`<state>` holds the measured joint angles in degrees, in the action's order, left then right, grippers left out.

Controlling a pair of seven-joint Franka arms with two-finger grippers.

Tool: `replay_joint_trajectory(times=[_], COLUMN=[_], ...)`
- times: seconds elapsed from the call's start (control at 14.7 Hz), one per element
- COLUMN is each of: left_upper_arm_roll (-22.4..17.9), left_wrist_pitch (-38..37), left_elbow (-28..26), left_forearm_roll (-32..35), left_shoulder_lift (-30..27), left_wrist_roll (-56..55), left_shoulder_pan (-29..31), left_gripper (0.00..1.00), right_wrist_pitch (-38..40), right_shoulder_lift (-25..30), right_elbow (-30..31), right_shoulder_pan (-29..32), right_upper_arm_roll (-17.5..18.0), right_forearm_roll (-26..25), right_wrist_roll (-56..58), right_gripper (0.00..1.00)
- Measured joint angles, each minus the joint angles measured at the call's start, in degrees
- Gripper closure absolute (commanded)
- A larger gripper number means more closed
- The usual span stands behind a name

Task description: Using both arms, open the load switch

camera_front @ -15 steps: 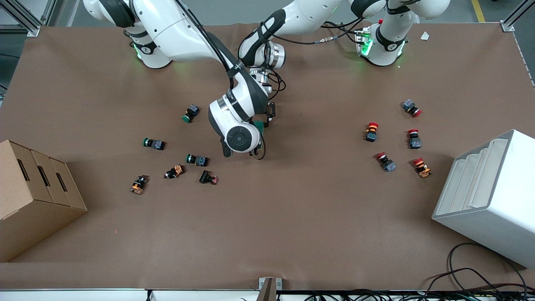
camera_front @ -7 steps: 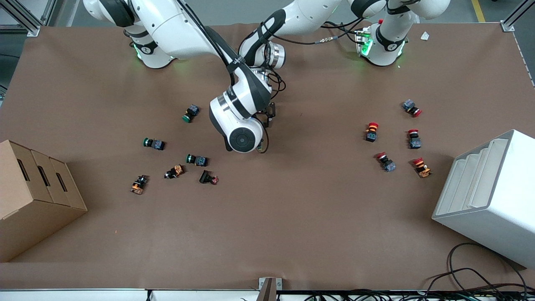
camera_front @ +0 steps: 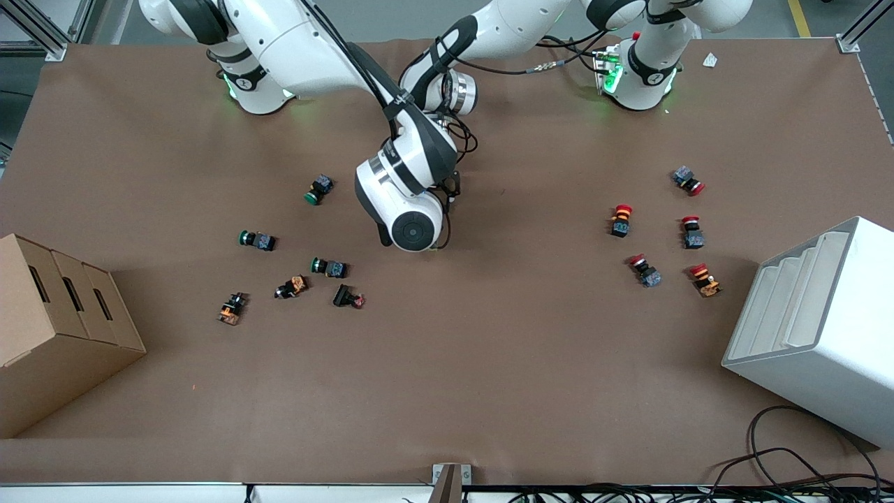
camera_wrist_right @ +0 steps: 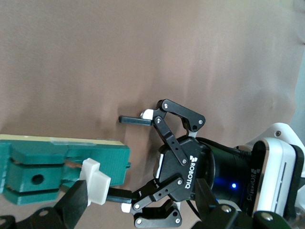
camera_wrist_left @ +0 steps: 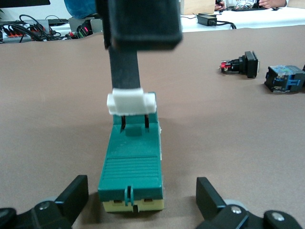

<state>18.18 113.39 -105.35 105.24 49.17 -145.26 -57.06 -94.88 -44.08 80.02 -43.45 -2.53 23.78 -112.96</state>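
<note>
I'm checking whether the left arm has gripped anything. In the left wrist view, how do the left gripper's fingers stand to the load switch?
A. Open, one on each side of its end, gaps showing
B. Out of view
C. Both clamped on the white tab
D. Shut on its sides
A: the left gripper has its fingers wide apart, with bare table showing between each and the green load switch.

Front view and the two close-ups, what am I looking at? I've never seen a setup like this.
Two white robot arms work at a brown table. The wide picture looks down from a high camera; the other two come from cameras on the arms' wrists. Small push-buttons lie scattered, with a cardboard box and a white bin at the table's ends. Mid-table, the open left gripper straddles a green load switch; the open right gripper has a finger at its white tab.
</note>
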Motion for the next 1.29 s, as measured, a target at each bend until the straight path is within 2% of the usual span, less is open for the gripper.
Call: replay_joint_trajectory(times=[0.48, 0.75, 0.95, 1.15, 1.29], left_upper_arm_roll=[0.0, 0.0, -0.1, -0.1, -0.1], left_wrist_pitch=[0.0, 0.0, 0.0, 0.0, 0.0], left_elbow=[0.0, 0.0, 0.0, 0.0, 0.3], left_forearm_roll=[0.2, 0.2, 0.2, 0.1, -0.8], left_shoulder_lift=[0.1, 0.1, 0.1, 0.1, 0.1], left_wrist_roll=[0.0, 0.0, 0.0, 0.0, 0.1], left_shoulder_pan=[0.0, 0.0, 0.0, 0.3, 0.4], left_gripper=[0.0, 0.0, 0.0, 0.0, 0.0], right_wrist_pitch=[-4.8, -5.0, -1.7, 5.3, 7.4], right_shoulder_lift=[-0.2, -0.1, 0.6, 1.8, 3.3], right_elbow=[3.6, 3.8, 2.5, -1.3, -3.5], right_shoulder_pan=[-1.6, -1.7, -0.6, 2.7, 6.6], right_upper_arm_roll=[0.0, -0.4, -1.1, -2.2, -2.4], right_forearm_roll=[-0.4, -0.5, -0.5, -0.6, -3.3], right_wrist_roll=[0.2, 3.5, 10.6, 20.0, 30.3], right_gripper=[0.0, 0.0, 0.0, 0.0, 0.0])
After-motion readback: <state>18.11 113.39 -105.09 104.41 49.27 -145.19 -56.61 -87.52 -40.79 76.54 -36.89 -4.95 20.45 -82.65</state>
